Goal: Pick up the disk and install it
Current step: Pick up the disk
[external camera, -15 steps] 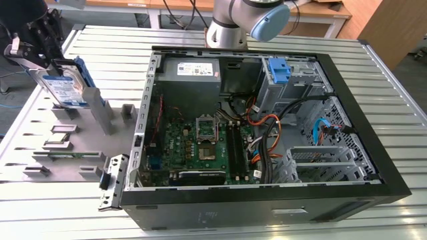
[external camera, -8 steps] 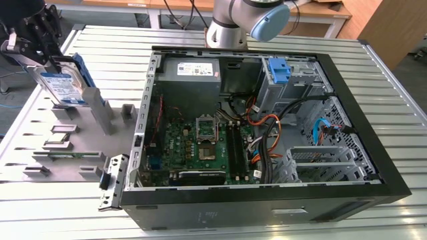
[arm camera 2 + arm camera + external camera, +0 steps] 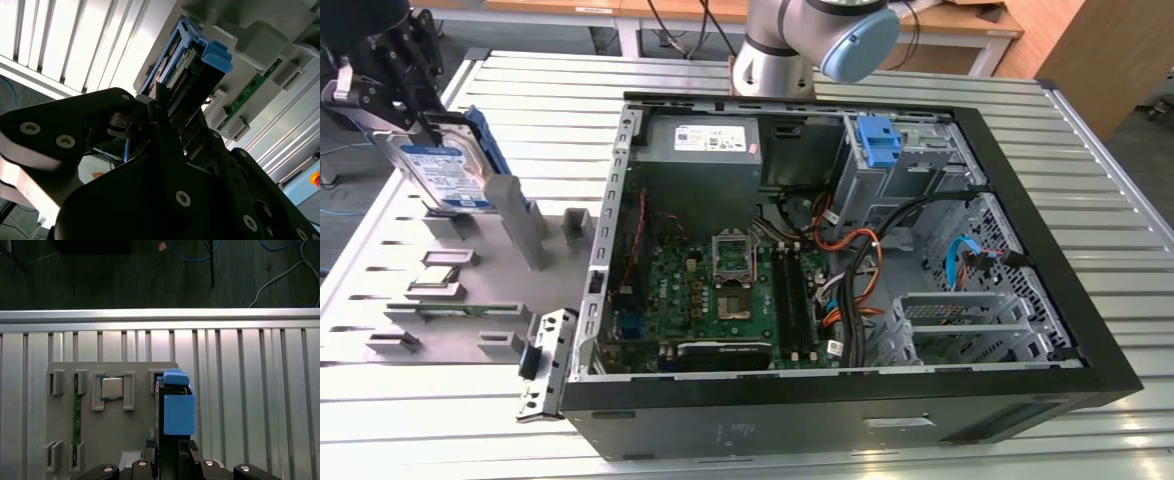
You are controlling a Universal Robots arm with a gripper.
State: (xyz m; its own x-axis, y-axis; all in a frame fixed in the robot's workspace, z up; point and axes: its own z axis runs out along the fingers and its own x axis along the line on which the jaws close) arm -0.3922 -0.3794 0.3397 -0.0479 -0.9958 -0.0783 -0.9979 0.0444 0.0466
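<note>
Nearest in the exterior view sits the open black metal computer case (image 3: 854, 420). On the exterior view's left of it lies the flat grey plastic parts tray (image 3: 467, 310). Over the tray's far end, the black two-fingered gripper (image 3: 424, 118) clamps the silver rectangular disk with blue side rails (image 3: 447, 172), tilted and seemingly just clear of its slot.
</note>
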